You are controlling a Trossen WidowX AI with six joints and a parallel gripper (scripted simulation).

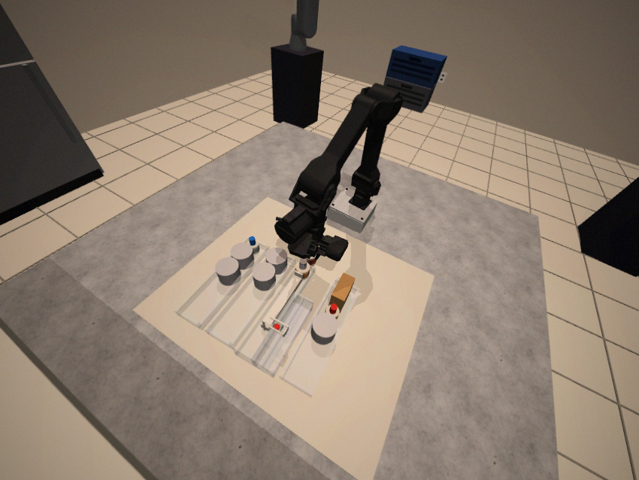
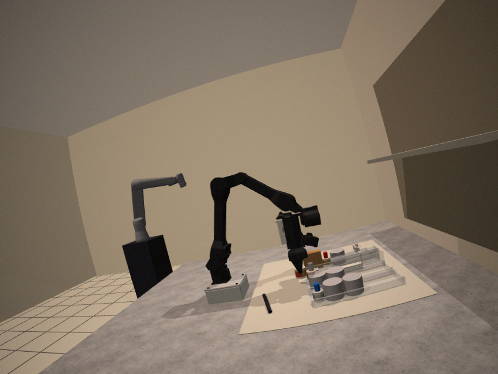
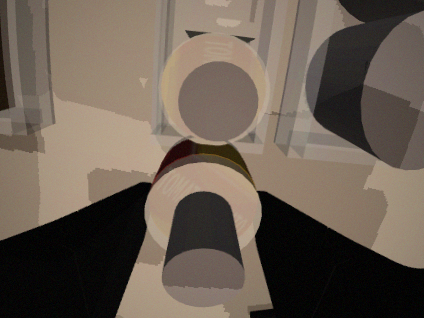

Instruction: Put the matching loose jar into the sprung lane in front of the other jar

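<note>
Dim, soft shadows, warped edges

- brown box (image 1: 342, 290) standing in the rightmost lane
- grey cylinders (image 1: 227, 270) grouped in the two left lanes
- black rod (image 2: 266, 303) lying on the cream mat (image 1: 361, 413)

Clear, glassy plastic lanes (image 1: 296, 310) sit on a matt cream mat (image 1: 371, 361) over rough mottled grey stone (image 1: 474, 320).

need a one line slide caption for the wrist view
Gripper shut on the matching jar, held just in front of the sprung lane where the old jar stands at its front end.
</note>
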